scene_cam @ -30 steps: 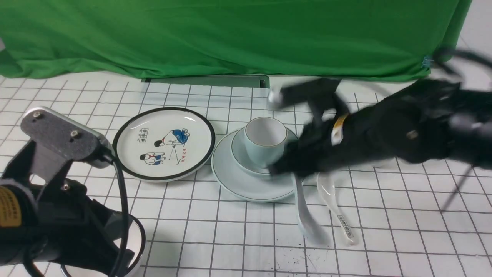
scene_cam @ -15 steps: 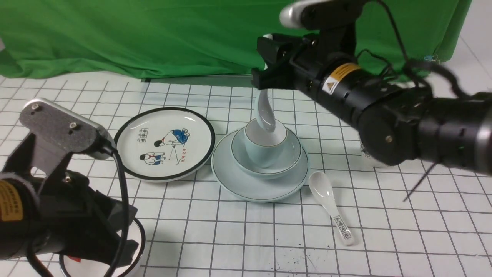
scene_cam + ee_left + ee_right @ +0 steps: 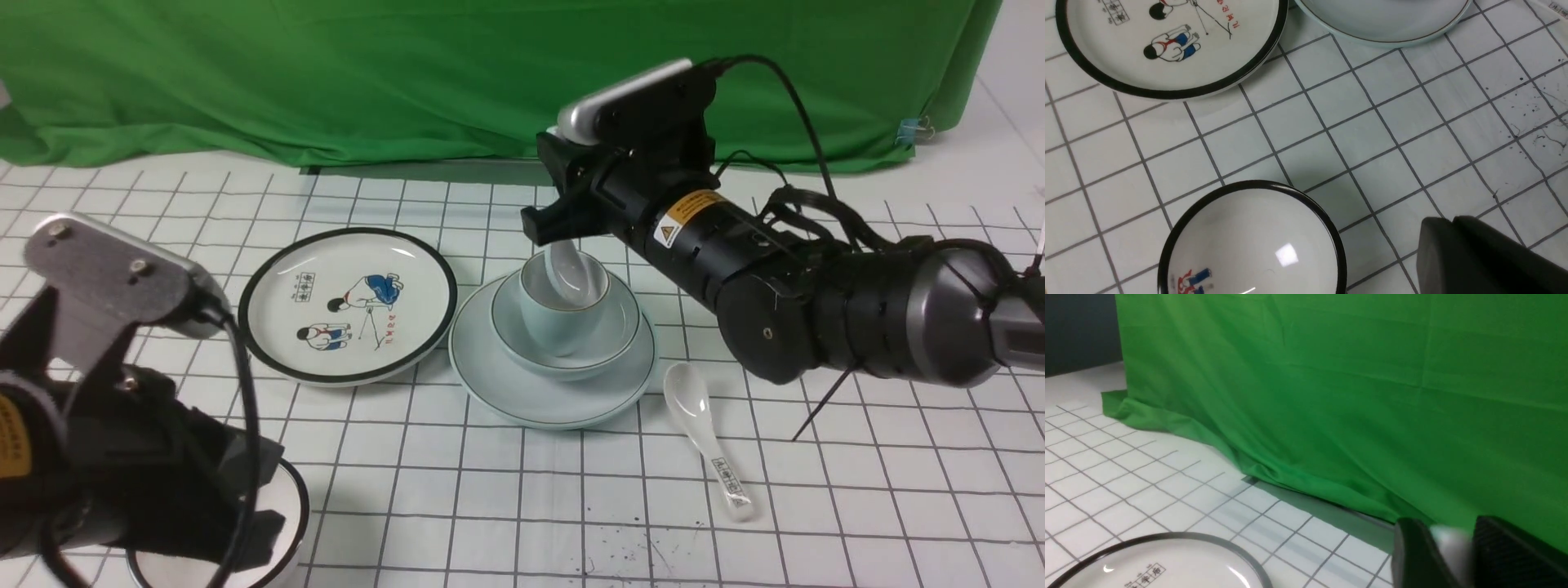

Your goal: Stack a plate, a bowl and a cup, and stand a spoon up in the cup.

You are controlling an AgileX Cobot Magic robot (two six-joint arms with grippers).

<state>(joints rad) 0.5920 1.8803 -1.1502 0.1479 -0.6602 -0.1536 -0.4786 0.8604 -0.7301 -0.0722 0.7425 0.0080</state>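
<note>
The pale blue-green plate (image 3: 522,390) lies mid-table with the bowl (image 3: 624,322) on it and the cup (image 3: 555,322) standing in the bowl. My right gripper (image 3: 553,233) is opening around the handle of the plain white spoon (image 3: 569,273), whose scoop hangs down inside the cup. In the right wrist view the white handle end (image 3: 1447,543) shows between the two fingers. My left gripper (image 3: 1451,222) is shut and empty, well above the table at the near left; the plate's edge (image 3: 1372,24) shows in its view.
A black-rimmed cartoon plate (image 3: 347,304) lies left of the stack. A printed-handle spoon (image 3: 706,433) lies to the stack's right. A black-rimmed bowl (image 3: 1253,241) sits under my left arm. A green cloth (image 3: 490,73) hangs at the back.
My right gripper lifted the plain spoon off the table to above the cup, then lowered it so its scoop is now inside the cup. The left arm barely moved.
</note>
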